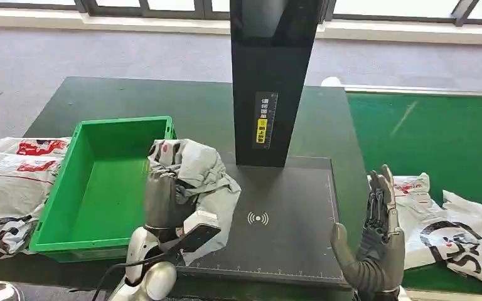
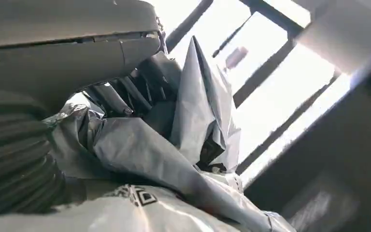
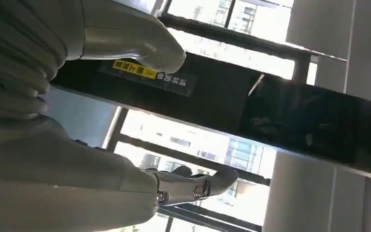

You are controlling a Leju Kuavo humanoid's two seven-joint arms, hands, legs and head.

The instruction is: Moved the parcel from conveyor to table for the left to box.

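A crumpled grey plastic parcel (image 1: 201, 182) is held above the left edge of the black scanner mat (image 1: 289, 213), beside the green box (image 1: 100, 188). My left hand (image 1: 166, 200) grips the parcel from its near side; up close the parcel (image 2: 174, 140) bunches against the dark fingers (image 2: 121, 96). My right hand (image 1: 376, 238) stands upright over the mat's right edge, fingers spread and holding nothing. In the right wrist view the right hand (image 3: 125, 116) has its thumb and fingers apart.
A black scanner post (image 1: 273, 81) rises at the back of the mat. More parcels lie on the green conveyor (image 1: 427, 132) at right (image 1: 458, 232) and in a pile left of the box (image 1: 9, 188). The green box is empty.
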